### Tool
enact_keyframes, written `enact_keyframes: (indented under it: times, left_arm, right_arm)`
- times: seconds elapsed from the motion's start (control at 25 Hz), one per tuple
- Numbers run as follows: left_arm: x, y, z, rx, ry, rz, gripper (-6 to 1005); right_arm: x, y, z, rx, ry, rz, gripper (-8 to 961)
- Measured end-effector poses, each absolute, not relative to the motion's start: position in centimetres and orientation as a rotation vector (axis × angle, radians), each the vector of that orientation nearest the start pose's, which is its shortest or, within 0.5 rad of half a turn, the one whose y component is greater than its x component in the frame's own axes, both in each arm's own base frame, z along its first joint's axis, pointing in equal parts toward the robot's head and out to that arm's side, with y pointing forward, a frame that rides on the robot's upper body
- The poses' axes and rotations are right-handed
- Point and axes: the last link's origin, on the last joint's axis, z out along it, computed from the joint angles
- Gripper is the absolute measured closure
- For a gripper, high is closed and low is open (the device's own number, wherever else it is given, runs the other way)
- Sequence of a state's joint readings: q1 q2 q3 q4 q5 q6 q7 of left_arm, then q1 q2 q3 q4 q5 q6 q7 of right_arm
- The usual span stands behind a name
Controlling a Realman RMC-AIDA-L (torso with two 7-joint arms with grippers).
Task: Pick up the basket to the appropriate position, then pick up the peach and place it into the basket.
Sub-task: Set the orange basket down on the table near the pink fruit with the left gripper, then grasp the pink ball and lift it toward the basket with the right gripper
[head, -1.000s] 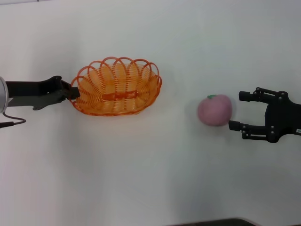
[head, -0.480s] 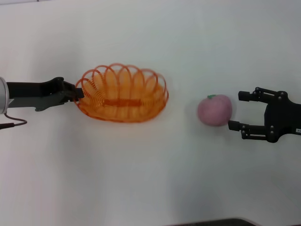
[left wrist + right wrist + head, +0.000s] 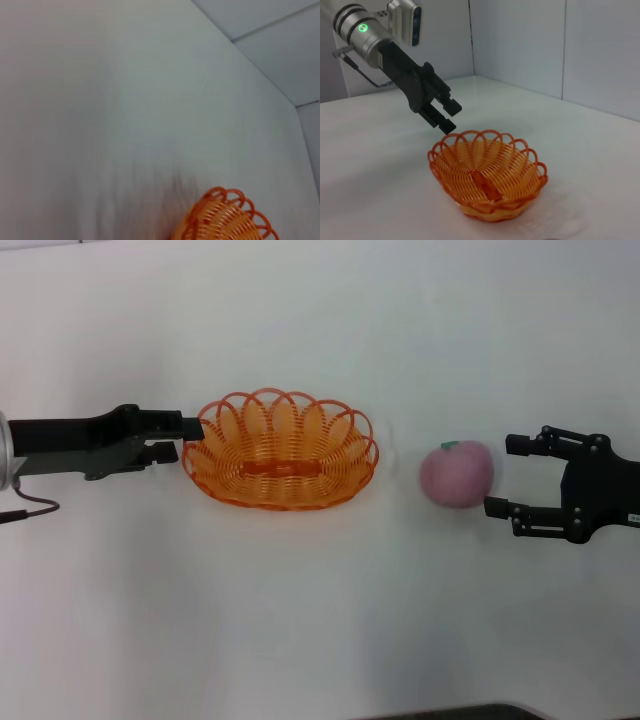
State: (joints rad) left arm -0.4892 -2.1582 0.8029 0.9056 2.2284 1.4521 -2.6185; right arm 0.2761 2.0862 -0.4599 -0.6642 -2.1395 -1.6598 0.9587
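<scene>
While basket (image 3: 281, 450) rests alone, peach (image 3: 456, 474) beside open right tool (image 3: 497, 476).

An orange basket (image 3: 281, 451) of looped openwork wire, a pink peach (image 3: 457, 474) with a green stem, black grippers, white table (image 3: 320, 620).

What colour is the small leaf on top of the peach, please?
Green, on the pink peach; the head view shows it best.

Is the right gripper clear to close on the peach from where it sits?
Not yet: the right gripper is open, its fingers level with the peach but only beside it, with nothing between; the basket lies apart.
</scene>
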Motion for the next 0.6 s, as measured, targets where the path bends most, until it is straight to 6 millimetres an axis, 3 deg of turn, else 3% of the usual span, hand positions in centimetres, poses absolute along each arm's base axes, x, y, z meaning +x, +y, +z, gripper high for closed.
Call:
enact_keyframes:
  times: [0.28,0.32,0.44,0.6]
  left_arm:
    - [-27.9,33.0,0.0,-2.156,-1.967,-0.462,309]
    - [-28.2,33.0,0.4,-2.180,-1.927,-0.453,309]
    - [-28.7,32.6,1.9,-2.306,-1.756,-0.465,310]
    - [-29.1,30.5,2.6,-2.565,-1.339,-0.538,311]
  right_arm:
    - [34.7,23.9,1.5,-2.605,0.457,0.562,98]
    - [34.7,23.9,1.5,-2.604,0.456,0.562,98]
    - [34.7,23.9,1.5,-2.602,0.453,0.563,98]
    - [34.7,23.9,1.5,-2.604,0.452,0.566,98]
